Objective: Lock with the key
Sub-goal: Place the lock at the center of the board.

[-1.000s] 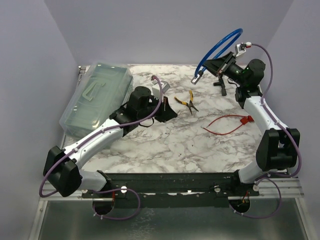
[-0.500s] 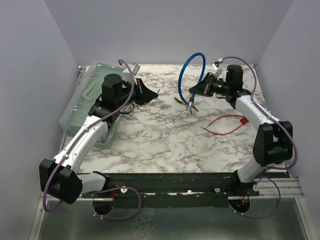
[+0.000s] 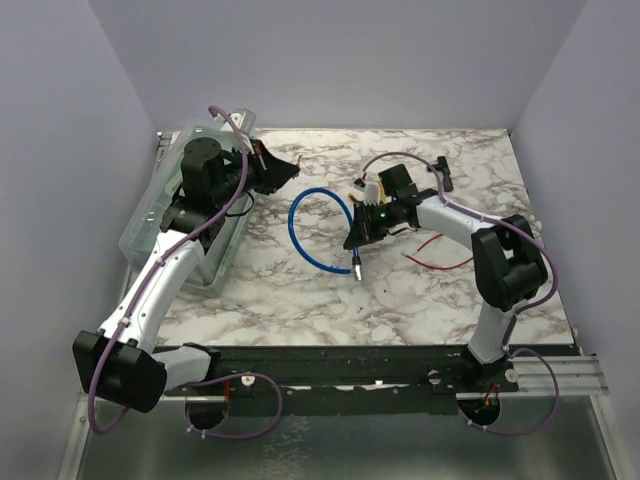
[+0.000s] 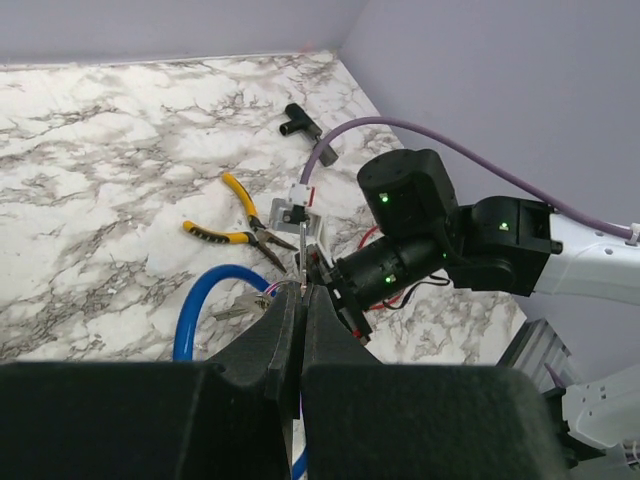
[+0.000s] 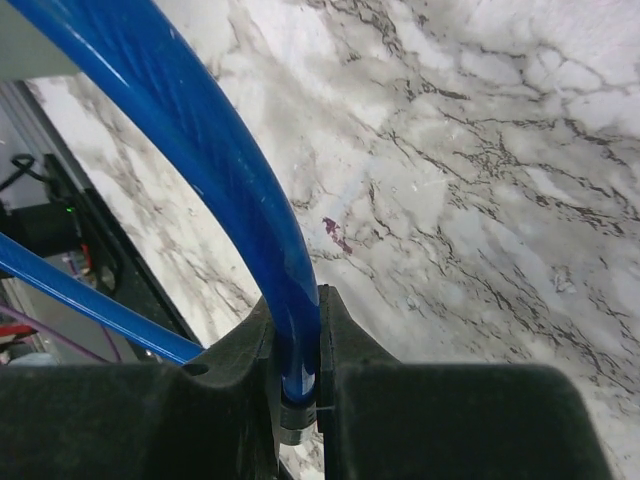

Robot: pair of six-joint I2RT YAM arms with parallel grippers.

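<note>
The blue cable lock (image 3: 312, 222) forms a loop low over the marble table, its metal end (image 3: 355, 268) pointing toward the near edge. My right gripper (image 3: 360, 230) is shut on the cable close to that end. The right wrist view shows the blue cable (image 5: 200, 130) pinched between the jaws of that gripper (image 5: 300, 300). My left gripper (image 3: 285, 165) is raised at the back left, pointing toward the lock. In the left wrist view it (image 4: 302, 290) is shut on a thin metal key seen edge-on. A second silver key (image 4: 228, 312) hangs beside its tip. The cable (image 4: 195, 310) lies below.
A clear plastic box (image 3: 170, 230) lies along the left edge under my left arm. Yellow-handled pliers (image 4: 245, 215), a black T-shaped part (image 4: 298, 122) and a red wire (image 3: 440, 262) lie around the right arm. Walls enclose the table on three sides.
The right arm has swung down and to the left, bringing the blue cable from high at the back right to the table's middle. The left arm has pulled back-left and risen over the box.
</note>
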